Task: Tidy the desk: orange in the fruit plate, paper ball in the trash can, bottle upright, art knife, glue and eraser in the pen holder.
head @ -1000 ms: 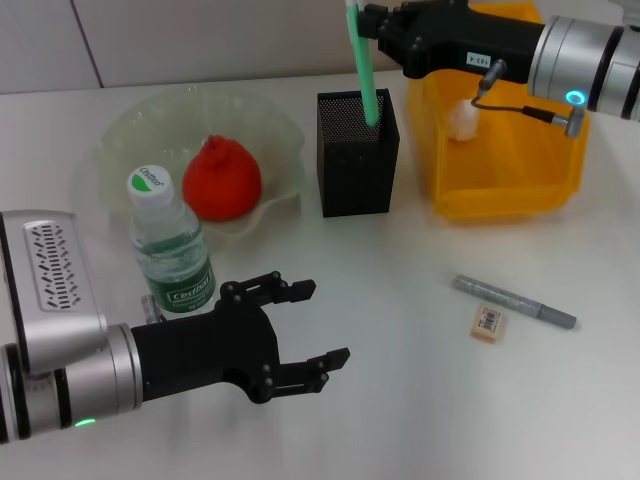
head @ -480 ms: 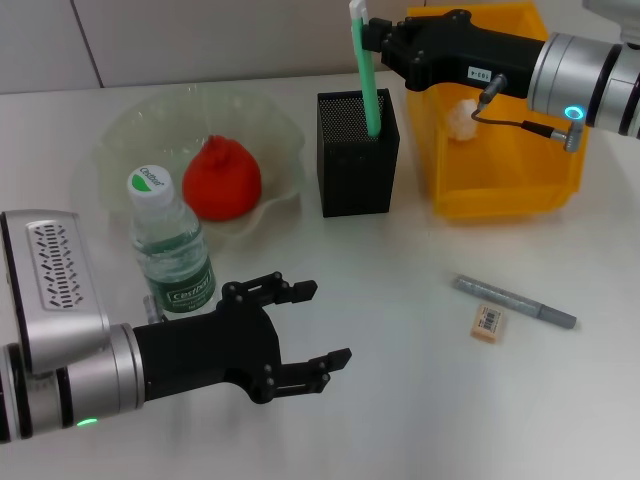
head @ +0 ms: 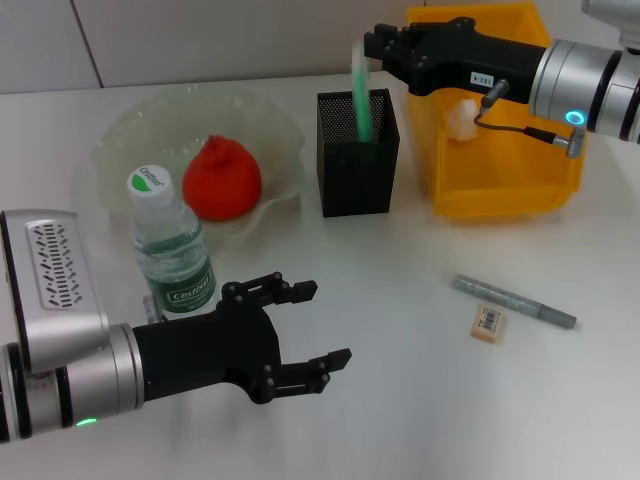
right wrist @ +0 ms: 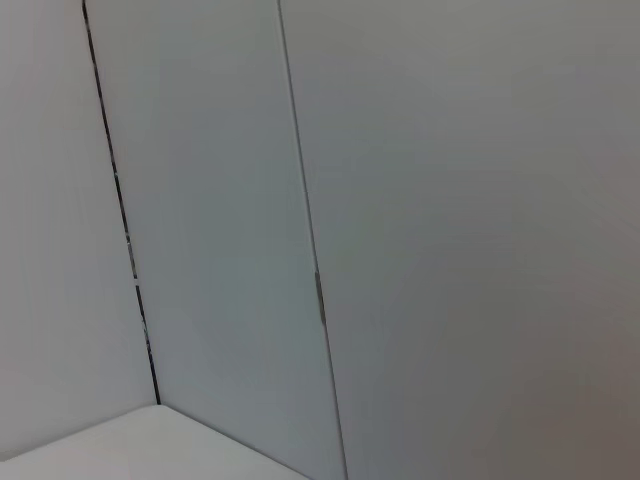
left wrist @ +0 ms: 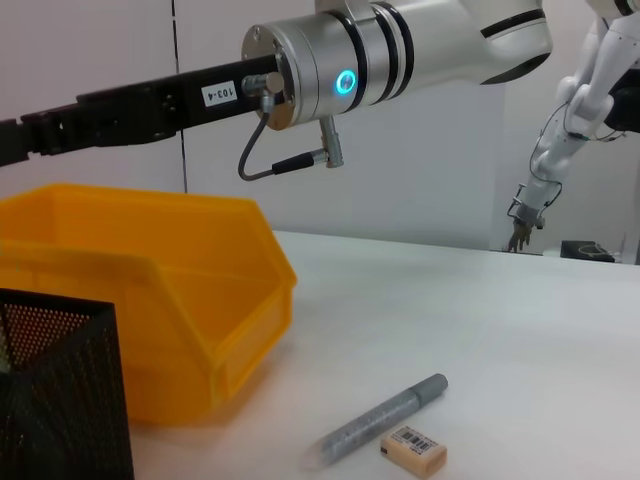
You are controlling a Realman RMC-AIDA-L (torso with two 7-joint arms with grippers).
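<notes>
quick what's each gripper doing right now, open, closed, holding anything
Left gripper: open, empty, low over the table near the bottle.
Right gripper: above the pen holder, at the green stick.

We see a white table, bare in front. Pale wall panels with dark seams stand behind it. Far off, a distant white arm hangs beside a small black box.

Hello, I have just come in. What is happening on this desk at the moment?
The right end effector is above the pen holder, where a green stick stands. The left end effector hovers open near the upright bottle. The orange sits in the fruit plate and the paper ball in the trash can. The eraser and a grey pen-shaped tool lie on the desk.
</notes>
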